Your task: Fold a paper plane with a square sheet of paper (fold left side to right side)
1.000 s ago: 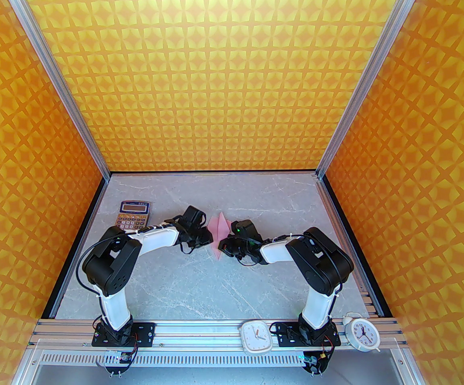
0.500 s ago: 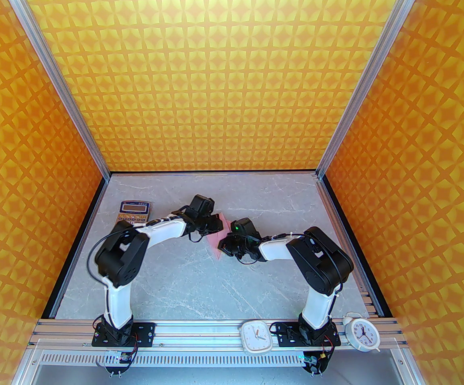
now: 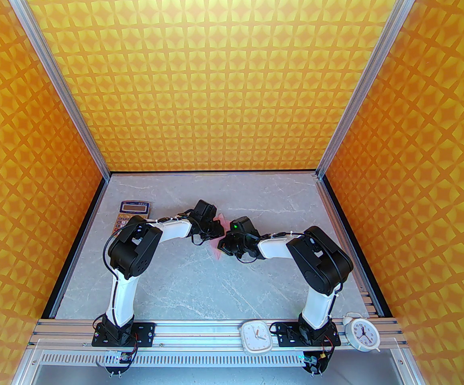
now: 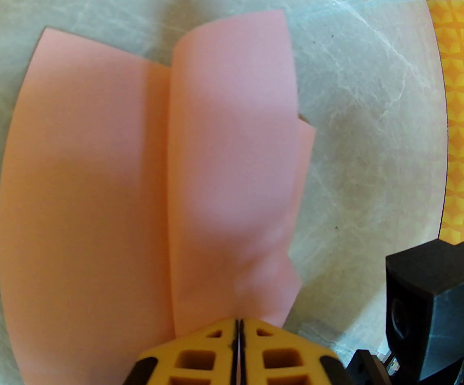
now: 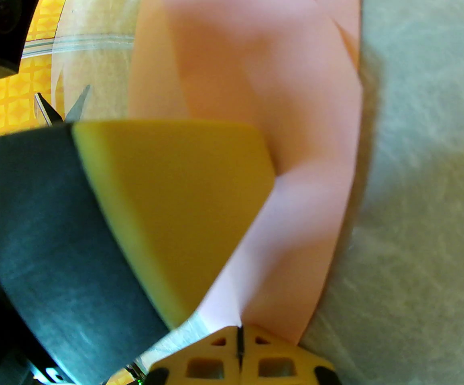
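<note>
- Your left tool (image 4: 238, 332) now sits farther right, over the pink paper (image 4: 87, 183), clenched on a lifted flap.
- Your right tool (image 5: 240, 337) is clenched, tips at the paper's edge.
- Paper lies on the table (image 3: 200, 283), between both tools.

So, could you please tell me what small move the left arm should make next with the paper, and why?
Probably carry the left end effector a little to the right and down. It is shut on a flap of the paper, which stands curled above the lower layer rather than flat, while the right end effector sits shut at the paper's edge.
</note>
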You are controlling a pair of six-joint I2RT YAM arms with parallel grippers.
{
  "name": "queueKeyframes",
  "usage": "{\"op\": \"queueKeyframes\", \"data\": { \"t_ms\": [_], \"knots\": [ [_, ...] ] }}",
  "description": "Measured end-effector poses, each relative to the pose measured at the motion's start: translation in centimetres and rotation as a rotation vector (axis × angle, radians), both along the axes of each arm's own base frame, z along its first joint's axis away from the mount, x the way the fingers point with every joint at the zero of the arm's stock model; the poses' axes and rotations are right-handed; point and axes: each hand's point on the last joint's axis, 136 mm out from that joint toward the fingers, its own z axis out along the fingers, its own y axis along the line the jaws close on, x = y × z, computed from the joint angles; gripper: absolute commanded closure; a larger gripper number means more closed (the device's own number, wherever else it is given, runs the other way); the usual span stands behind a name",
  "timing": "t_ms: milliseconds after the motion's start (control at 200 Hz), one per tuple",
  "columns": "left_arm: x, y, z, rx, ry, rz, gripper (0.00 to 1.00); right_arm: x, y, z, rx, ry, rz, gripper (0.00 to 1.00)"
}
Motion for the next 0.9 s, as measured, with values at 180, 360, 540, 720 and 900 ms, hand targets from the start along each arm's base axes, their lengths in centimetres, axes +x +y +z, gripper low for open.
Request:
{"op": "queueKeyframes", "data": {
  "t_ms": [180, 360, 540, 720, 900],
  "knots": [
    [0.6, -0.1, 0.0, 0.004, -0.009, -0.004, 0.87, -0.1, 0.0, -0.1, -0.007, -0.005, 0.009, 1.0],
    [1.0, -0.2, -0.1, 0.01, -0.002, -0.013, 0.87, -0.1, -0.1, -0.1, -0.016, -0.007, 0.021, 1.0],
    [1.4, -0.4, -0.2, 0.0, 0.023, -0.024, 0.87, -0.1, -0.1, -0.2, -0.02, -0.014, 0.027, 1.0],
    [1.8, -0.5, -0.2, -0.014, 0.049, -0.035, 0.87, 0.0, -0.1, -0.2, -0.026, -0.023, 0.028, 1.0],
    [2.6, -0.7, -0.1, -0.023, 0.047, -0.038, 0.86, 0.2, -0.1, -0.2, -0.028, -0.028, 0.033, 1.0]
  ]
}}
